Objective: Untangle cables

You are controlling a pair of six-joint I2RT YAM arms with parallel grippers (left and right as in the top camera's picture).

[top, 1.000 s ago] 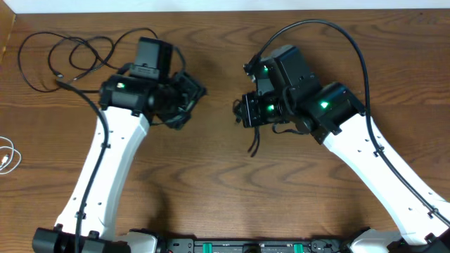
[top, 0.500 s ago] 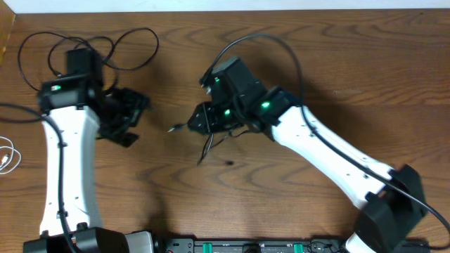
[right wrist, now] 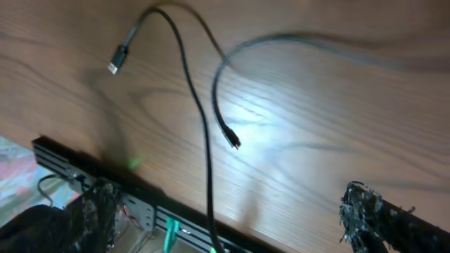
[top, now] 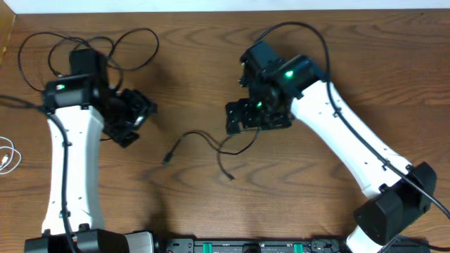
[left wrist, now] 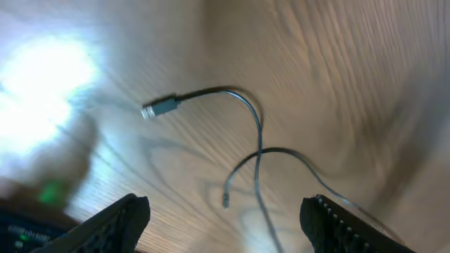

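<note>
**A robotics lab bench**

A white-and-black left arm (top: 67, 161) and right arm (top: 351, 147) rise from the near edge of a wood-grain surface (top: 211, 77). Green status lights (top: 288, 73) glow on their joints. A black equipment rail (top: 232, 246) with green-lit electronics runs along that near edge.

Cables spread over the table, between and beside the two arms.

One cable (top: 199, 133) was falling through the air between the left gripper (top: 131, 118) and the right gripper (top: 249, 118). Its right part passed beneath the right gripper and both plug ends were toward the front. A looped cable (top: 98, 46) lay at the back left, partly under the left arm. A small cord (top: 7, 158) lay at the left edge, well apart.
</note>
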